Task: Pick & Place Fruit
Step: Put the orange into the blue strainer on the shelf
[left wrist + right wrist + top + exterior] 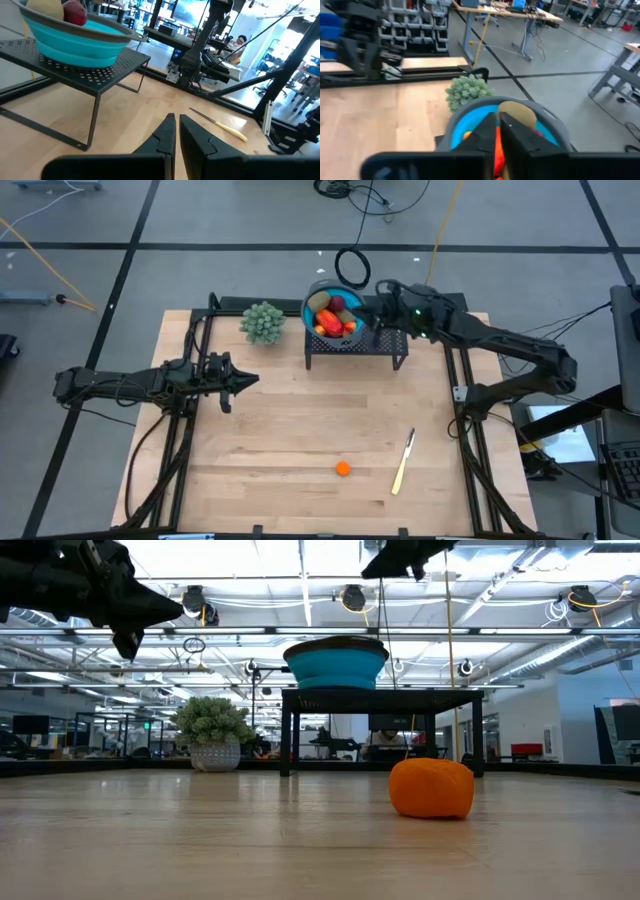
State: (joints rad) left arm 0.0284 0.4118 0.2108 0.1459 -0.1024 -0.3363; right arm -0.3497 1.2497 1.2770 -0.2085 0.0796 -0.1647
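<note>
The right gripper, closed and empty, hangs just right of the blue bowl of fruit on the far rack. One orange piece lies near on the desk. The left gripper waits closed at left.

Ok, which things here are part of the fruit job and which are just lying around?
Job: fruit pieces in the blue bowl; small orange fruit on the table; right gripper, shut by the bowl; left gripper, shut, waiting.
Lying about: knife; plant ball; black stand.
</note>
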